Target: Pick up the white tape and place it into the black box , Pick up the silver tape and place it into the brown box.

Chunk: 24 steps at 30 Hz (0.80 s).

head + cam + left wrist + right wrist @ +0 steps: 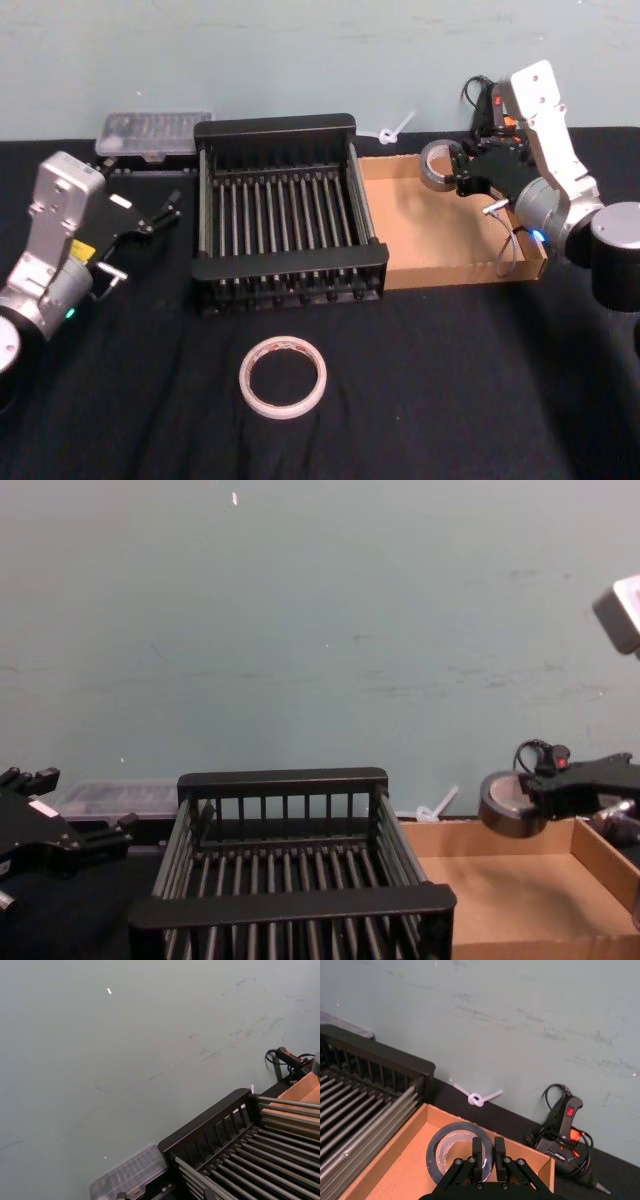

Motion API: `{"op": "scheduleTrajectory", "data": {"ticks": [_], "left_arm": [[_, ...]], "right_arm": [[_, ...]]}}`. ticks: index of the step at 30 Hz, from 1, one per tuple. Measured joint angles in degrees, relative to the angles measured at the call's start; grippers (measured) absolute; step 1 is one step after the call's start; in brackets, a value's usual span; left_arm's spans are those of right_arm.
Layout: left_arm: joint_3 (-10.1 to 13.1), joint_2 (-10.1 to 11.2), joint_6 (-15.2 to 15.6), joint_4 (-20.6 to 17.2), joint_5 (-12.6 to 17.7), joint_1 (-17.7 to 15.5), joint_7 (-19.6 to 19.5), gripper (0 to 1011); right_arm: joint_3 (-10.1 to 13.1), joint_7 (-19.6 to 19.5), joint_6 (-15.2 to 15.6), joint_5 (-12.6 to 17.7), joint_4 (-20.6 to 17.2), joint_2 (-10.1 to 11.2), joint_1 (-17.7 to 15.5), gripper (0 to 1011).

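Counter (480, 400) surface is covered in black cloth and carries the black box (285, 131) at centre, with the brown box (420, 272) touching its right side. The right gripper (458, 172) is raised over the far side of the brown box; its jaws are closed on the rim of the silver tape (437, 165), which hangs in the air above the tray floor, clear of the cardboard, as the chest view confirms (508, 805). In the right wrist view the two fingers (477, 1152) pinch the right wall of the roll (457, 1147). The white tape (283, 374) lies flat on the cloth in front of the black box, well apart from both grippers. The left gripper (172, 207) is held beside the left wall of the black box with its jaws spread and holding nothing. A clear plastic case (153, 133) sits behind it against the wall, and a black glue gun (562, 1132) lies behind the brown box.
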Motion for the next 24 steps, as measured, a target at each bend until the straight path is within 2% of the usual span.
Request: {"op": "scheduleTrajectory", "data": {"ticks": [7, 18, 20, 23, 24], "left_arm": [[0.0, 0.0, 0.0, 0.0, 0.0, 0.0, 0.0, 1001], [0.0, 0.0, 0.0, 0.0, 0.0, 0.0, 0.0, 1001], [0.0, 0.0, 0.0, 0.0, 0.0, 0.0, 0.0, 1001], [0.0, 0.0, 0.0, 0.0, 0.0, 0.0, 0.0, 1001], [0.0, 0.0, 0.0, 0.0, 0.0, 0.0, 0.0, 1001]], "right_arm": [[0.1, 0.0, -0.2, -1.4, 3.0, -1.3, 1.0, 146], [0.2, 0.0, -0.2, -1.4, 3.0, -1.2, 1.0, 147], [0.2, 0.0, -0.2, -1.4, 3.0, -1.2, 1.0, 166], [0.2, 0.1, -0.2, -1.3, 2.9, -1.2, 1.0, 292], [0.2, 0.1, -0.2, -1.3, 2.9, -1.2, 1.0, 292]]}}
